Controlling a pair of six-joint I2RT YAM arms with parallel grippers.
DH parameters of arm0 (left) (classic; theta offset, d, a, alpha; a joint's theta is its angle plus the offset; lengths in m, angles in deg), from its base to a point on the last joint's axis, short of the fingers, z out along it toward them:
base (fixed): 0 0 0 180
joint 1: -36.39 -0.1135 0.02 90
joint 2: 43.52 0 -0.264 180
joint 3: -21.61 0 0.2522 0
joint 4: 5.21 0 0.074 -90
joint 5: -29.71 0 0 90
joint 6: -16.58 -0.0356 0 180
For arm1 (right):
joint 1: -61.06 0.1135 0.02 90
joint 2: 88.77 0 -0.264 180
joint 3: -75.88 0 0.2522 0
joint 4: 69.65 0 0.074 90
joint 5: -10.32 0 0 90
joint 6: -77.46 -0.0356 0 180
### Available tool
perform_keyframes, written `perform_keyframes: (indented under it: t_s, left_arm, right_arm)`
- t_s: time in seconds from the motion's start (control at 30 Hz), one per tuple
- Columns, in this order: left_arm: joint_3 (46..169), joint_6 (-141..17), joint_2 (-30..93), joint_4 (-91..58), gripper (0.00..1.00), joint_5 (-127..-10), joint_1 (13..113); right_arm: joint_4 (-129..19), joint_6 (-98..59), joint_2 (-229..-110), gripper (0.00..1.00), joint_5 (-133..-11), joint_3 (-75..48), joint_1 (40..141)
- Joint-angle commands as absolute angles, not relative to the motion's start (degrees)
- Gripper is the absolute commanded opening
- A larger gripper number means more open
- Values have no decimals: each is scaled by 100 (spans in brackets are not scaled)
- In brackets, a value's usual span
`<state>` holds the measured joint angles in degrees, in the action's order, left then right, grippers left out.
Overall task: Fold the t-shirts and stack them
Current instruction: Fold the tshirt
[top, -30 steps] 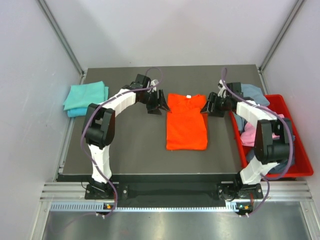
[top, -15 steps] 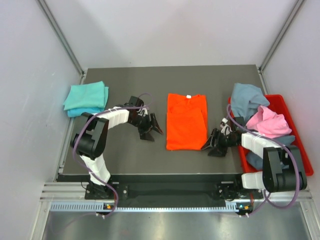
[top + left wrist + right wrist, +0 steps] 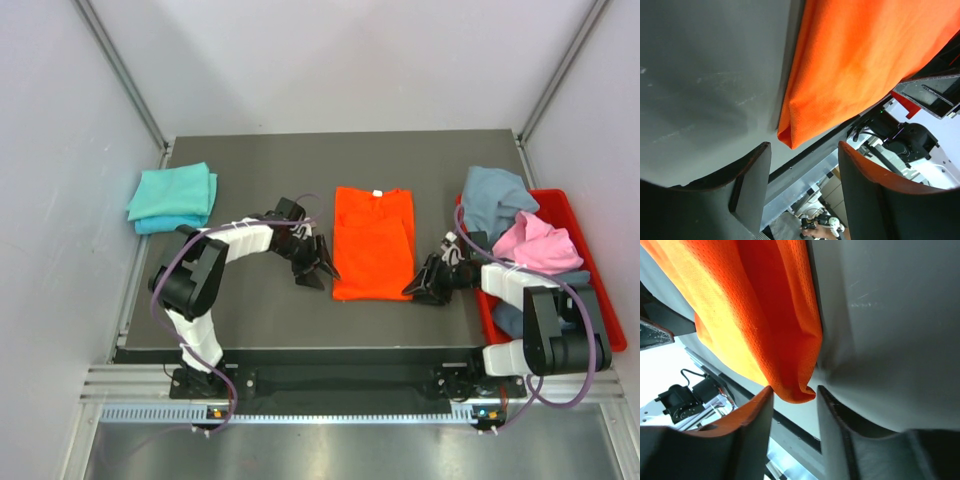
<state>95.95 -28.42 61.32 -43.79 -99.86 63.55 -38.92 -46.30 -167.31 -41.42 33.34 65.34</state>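
The orange t-shirt (image 3: 372, 243) lies flat mid-table, its sides folded in and the white neck label at the far end. My left gripper (image 3: 322, 268) is low at its near left corner, open; in the left wrist view that corner (image 3: 790, 136) lies just ahead of the gripper (image 3: 802, 180), outside the jaws. At the near right corner is my right gripper (image 3: 413, 288). There the gripper (image 3: 795, 401) has its tips on either side of the orange corner (image 3: 797, 387), one fingertip (image 3: 762, 397) touching the cloth and a small gap at the other.
Folded teal t-shirts (image 3: 172, 195) are stacked at the far left of the dark table (image 3: 250, 310). At the right edge stands a red bin (image 3: 605, 335) with a pink t-shirt (image 3: 540, 245) and a grey-blue one (image 3: 495, 195) spilling over its far end.
Both grippers came from the shirt's far end down to its near corners. The sleeves now lie folded in. The right jaws have narrowed round the corner.
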Motion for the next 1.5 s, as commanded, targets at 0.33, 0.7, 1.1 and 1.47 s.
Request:
perform_keyframes:
  t_s: [0.33,0.7,1.1,1.47]
  left_arm:
    - [9233,-2508,6090,-4068,57,-10160,6575]
    - [9390,-2508,6362,-3918,56,-9949,6751]
    - [9479,-2516,6459,-3848,26,-9905,6847]
    - [9478,-2718,6248,-3944,0,-9826,6848]
  right_arm:
    - [-4174,-4647,-16699,37,-4268,3311,6520]
    - [-4218,-4594,-16602,34,-4356,3381,6476]
    - [-4455,-4673,-16638,26,-4356,3496,6458]
    - [-4359,-4542,-16700,1,-4295,3391,6458]
